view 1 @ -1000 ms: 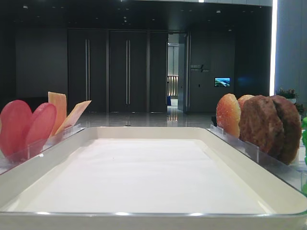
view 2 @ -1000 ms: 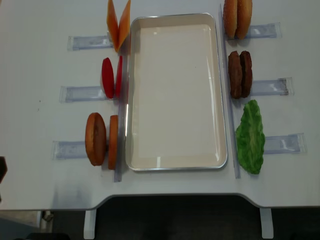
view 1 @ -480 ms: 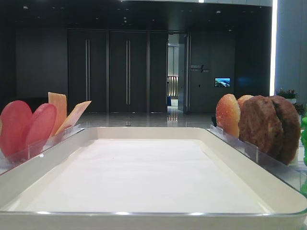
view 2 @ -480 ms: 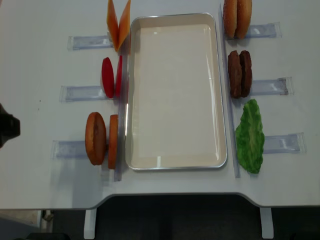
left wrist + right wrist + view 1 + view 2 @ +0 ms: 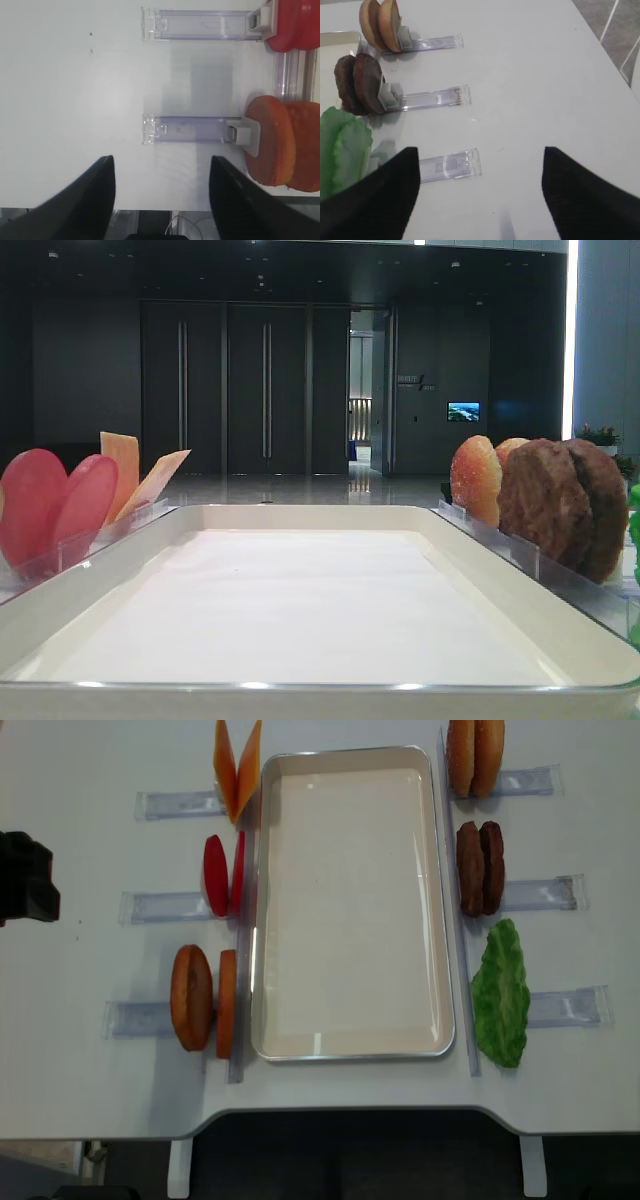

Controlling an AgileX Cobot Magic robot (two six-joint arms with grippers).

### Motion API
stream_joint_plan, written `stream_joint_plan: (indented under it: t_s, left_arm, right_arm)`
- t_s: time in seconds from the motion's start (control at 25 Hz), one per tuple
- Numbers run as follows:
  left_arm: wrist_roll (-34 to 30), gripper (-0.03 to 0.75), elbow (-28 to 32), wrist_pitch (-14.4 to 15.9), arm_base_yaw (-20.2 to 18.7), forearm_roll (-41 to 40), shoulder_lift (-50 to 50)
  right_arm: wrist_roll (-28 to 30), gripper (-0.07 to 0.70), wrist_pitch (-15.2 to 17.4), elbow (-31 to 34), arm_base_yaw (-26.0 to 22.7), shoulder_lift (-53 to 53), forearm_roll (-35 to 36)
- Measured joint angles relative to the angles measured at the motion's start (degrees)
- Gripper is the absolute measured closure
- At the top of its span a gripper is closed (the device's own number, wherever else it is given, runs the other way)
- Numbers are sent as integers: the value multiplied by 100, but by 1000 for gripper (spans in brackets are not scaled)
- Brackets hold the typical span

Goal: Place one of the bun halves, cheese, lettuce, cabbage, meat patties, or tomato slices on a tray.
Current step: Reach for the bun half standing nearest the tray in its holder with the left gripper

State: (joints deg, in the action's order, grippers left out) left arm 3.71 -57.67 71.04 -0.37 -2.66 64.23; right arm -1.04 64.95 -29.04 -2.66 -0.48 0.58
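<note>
The left end effector (image 5: 28, 878) has advanced farther along the tabletop's left edge (jaws spread wide, holding nothing); the tray (image 5: 349, 1050) awaits its first piece.

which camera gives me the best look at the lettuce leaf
The overhead exterior view shows the lettuce whole, lying right of the tray, just below the meat patties. The right wrist view cuts it off at the left edge, the front exterior view catches only a green sliver, and the left wrist view misses it.

path: my claw (image 5: 160, 192) over bare table (image 5: 70, 970) | blocking: clear rack (image 5: 197, 129), upright smooth buns (image 5: 280, 142) before tray (image 5: 350, 1050)
</note>
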Motion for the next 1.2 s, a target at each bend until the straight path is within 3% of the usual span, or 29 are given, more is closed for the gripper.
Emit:
stream_joint_plan:
  t_s: [0.52,0.64,0.76,1.2]
  left_arm:
    - [98,237,-79,-6,-7,-131,239]
    - [239,226,-79,-6,-184,-18,239]
    - [522,223,-104,-6,-595,2,239]
    - [2316,223,-112,-6,-2748,-118,329]
  right_arm:
    - [0,142,0,0,0,0,0]
    - [0,142,0,0,0,0,0]
    - [0,142,0,0,0,0,0]
    - [0,142,0,0,0,0,0]
